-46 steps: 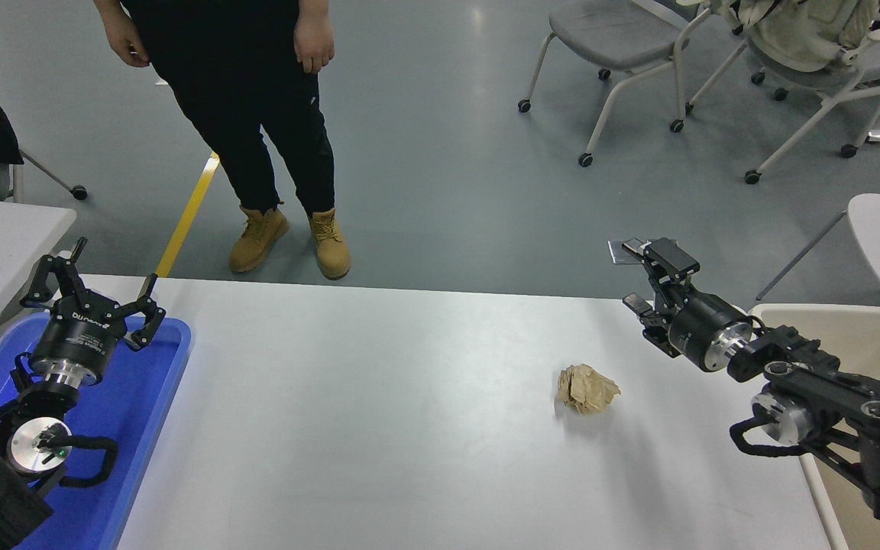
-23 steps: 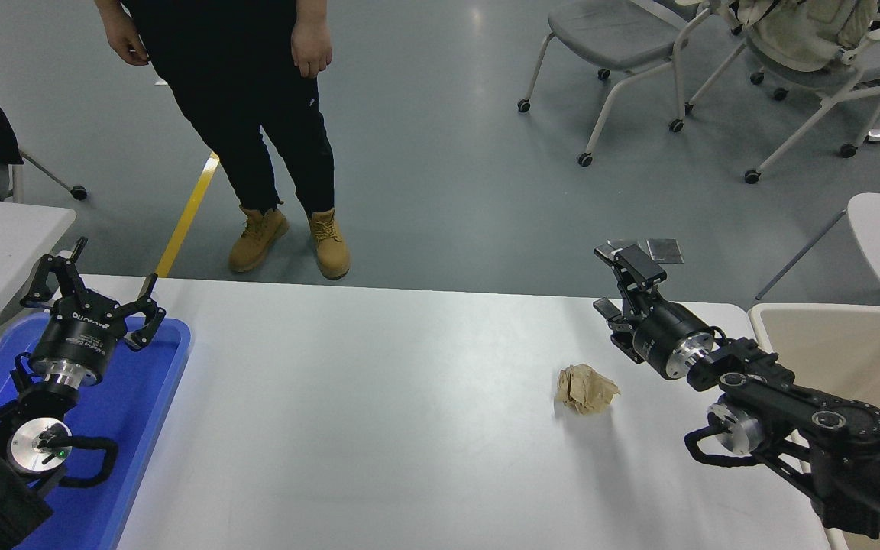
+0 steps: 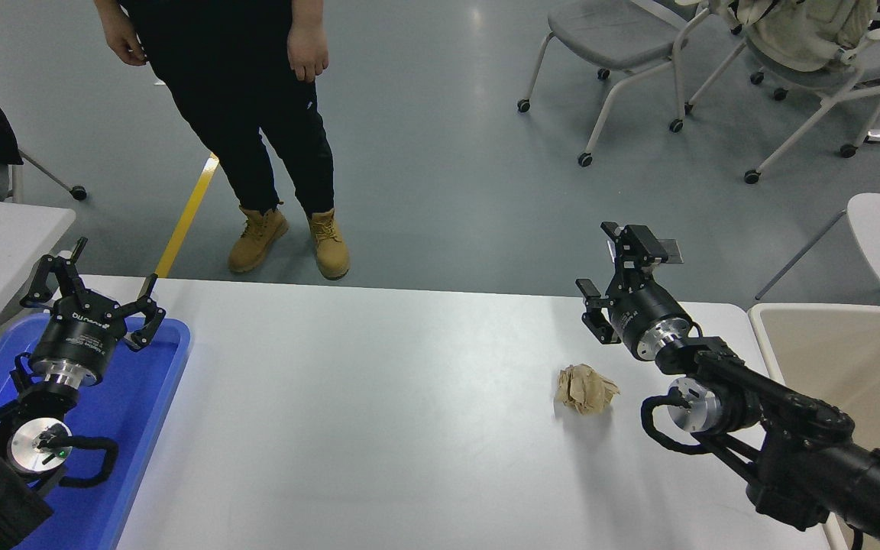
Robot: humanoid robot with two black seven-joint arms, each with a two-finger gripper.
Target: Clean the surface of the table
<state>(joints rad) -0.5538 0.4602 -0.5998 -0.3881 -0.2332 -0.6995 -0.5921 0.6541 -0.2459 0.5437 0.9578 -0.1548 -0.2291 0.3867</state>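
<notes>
We are at the approach: our right gripper [image 3: 609,269] hangs open above the table [image 3: 379,428], just beyond the paper wad [image 3: 586,388] lying slightly to the gripper's left. Next we must descend and close on it. Left gripper [image 3: 96,294] parked, open.
</notes>
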